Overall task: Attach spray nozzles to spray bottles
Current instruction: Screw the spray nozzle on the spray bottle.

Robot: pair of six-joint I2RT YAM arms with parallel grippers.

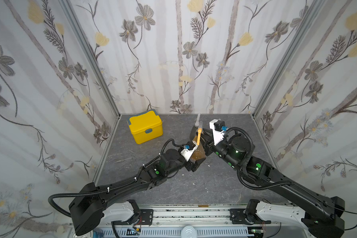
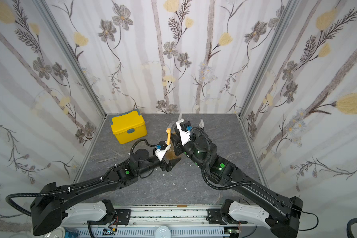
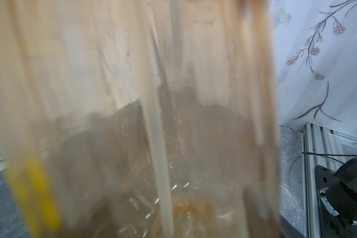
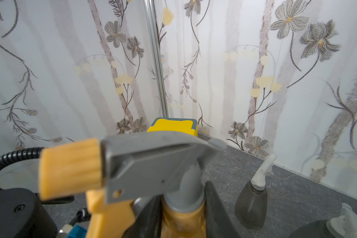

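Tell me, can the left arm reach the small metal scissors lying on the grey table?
Probably not yet. The small metal scissors lie unobstructed beside that arm, but the left gripper is shut on the amber translucent plastic bottle, while the right gripper grips its orange-and-grey spray nozzle. It must let go first.

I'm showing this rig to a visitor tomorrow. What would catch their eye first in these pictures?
Probably the amber bottle with its orange spray nozzle at mid-table, the left gripper clamped on its body and the right gripper on the nozzle's collar. Then the bright yellow box at the back left of the table, and the flowered wallpaper on all three walls.
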